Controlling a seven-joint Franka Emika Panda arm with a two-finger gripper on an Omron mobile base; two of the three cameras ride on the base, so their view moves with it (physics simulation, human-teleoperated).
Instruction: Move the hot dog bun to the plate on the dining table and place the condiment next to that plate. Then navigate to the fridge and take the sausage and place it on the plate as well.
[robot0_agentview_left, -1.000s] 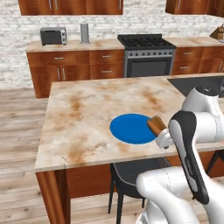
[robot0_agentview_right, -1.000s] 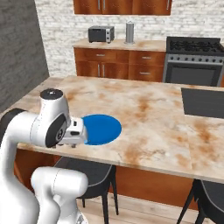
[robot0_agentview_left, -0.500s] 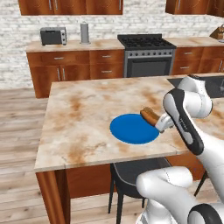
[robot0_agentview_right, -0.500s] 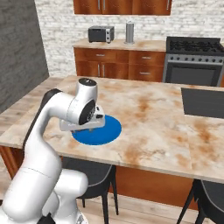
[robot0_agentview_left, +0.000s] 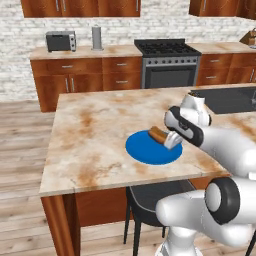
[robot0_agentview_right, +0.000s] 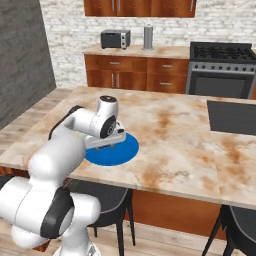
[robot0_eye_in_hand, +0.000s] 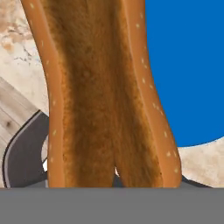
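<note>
My gripper (robot0_agentview_left: 168, 138) is shut on the hot dog bun (robot0_agentview_left: 158, 134), an orange-tan bun with a browner streak. It hangs just above the right part of the bright blue plate (robot0_agentview_left: 145, 151) on the dining table (robot0_agentview_left: 90, 135). In the hand view the bun (robot0_eye_in_hand: 105, 96) runs lengthwise close to the camera, with the plate (robot0_eye_in_hand: 188, 65) behind it on the right and marble top on the left. From the right base view the gripper (robot0_agentview_right: 106, 143) sits over the plate's (robot0_agentview_right: 125, 150) left half. The condiment, sausage and fridge are out of view.
A dark sink (robot0_agentview_left: 227, 99) is set in the table's right end. Dark chairs (robot0_agentview_left: 150, 197) stand under the near edge. A stove (robot0_agentview_left: 165, 62), a microwave (robot0_agentview_left: 60, 41) and a steel canister (robot0_agentview_left: 96, 38) line the back counter.
The arm has swung up from the table's near edge and reached forward, carrying the bun from the plate's right rim to over the plate. The base has not moved.
</note>
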